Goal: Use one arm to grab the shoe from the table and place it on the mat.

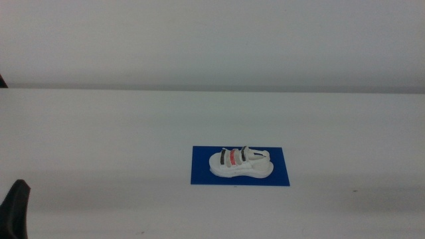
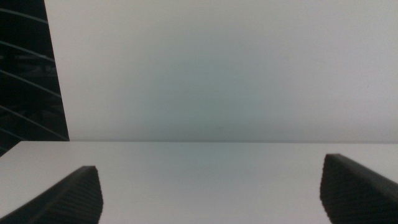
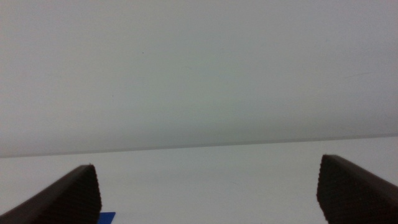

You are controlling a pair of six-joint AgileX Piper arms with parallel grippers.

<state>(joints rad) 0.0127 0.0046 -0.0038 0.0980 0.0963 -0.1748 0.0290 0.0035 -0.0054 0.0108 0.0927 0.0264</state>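
Note:
The small white shoe [image 1: 240, 162], with two dark straps and one red strap, lies on its sole on the dark blue mat [image 1: 202, 174], right of the table's middle. No gripper touches it. My left gripper [image 2: 209, 163] is open and empty; only its black tip [image 1: 16, 209] shows at the bottom left edge of the middle view, far from the shoe. My right gripper [image 3: 206, 162] is open and empty, and its arm is out of the middle view. A blue corner of the mat [image 3: 106, 218] shows in the right wrist view.
The white table [image 1: 99, 146] ends at a white back wall [image 1: 212, 40]. A dark panel [image 2: 28, 74] stands beside the wall in the left wrist view.

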